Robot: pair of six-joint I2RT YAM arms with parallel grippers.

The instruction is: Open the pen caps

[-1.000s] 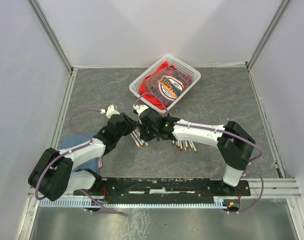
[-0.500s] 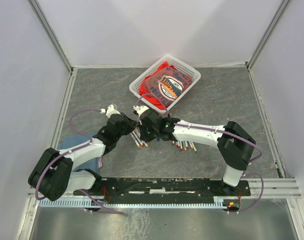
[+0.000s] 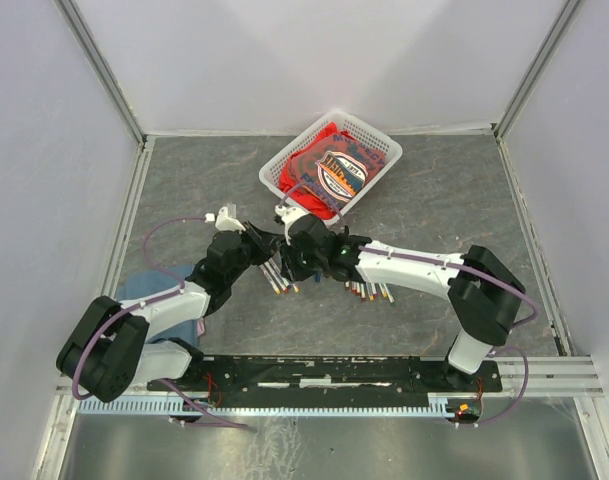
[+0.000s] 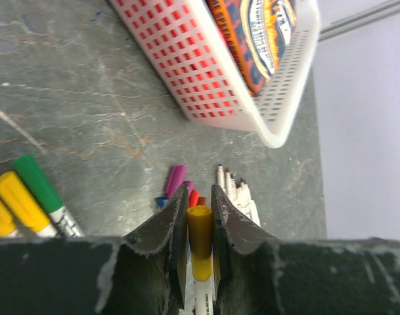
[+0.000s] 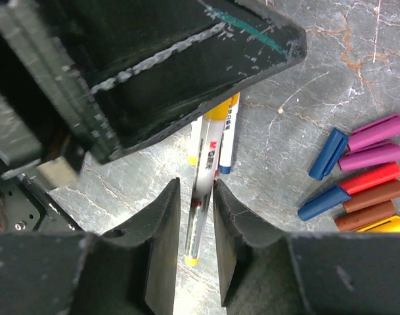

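My left gripper (image 4: pixel 200 191) is shut on a yellow pen cap (image 4: pixel 200 226), and the white barrel runs back from it toward the camera. My right gripper (image 5: pixel 196 184) faces it and stands open around the same pen's white barrel (image 5: pixel 198 216), with a gap beside the barrel. In the top view the left gripper (image 3: pixel 264 243) and the right gripper (image 3: pixel 287 248) meet tip to tip above the table. Loose pen caps in blue (image 5: pixel 328 154), purple (image 5: pixel 377 131), red (image 5: pixel 370 180) and brown (image 5: pixel 374 195) lie to the right.
A white basket (image 3: pixel 374 135) with a red packet stands at the back. Capped green (image 4: pixel 39 184) and yellow (image 4: pixel 19 200) pens lie at the left. Open white pens (image 3: pixel 369 291) lie in a row under the right arm. A blue cloth (image 3: pixel 149 285) sits beside the left arm.
The right gripper's jaws have opened off the pen barrel. The left jaws have closed tighter on the yellow cap. The left gripper has shifted slightly toward the basket.
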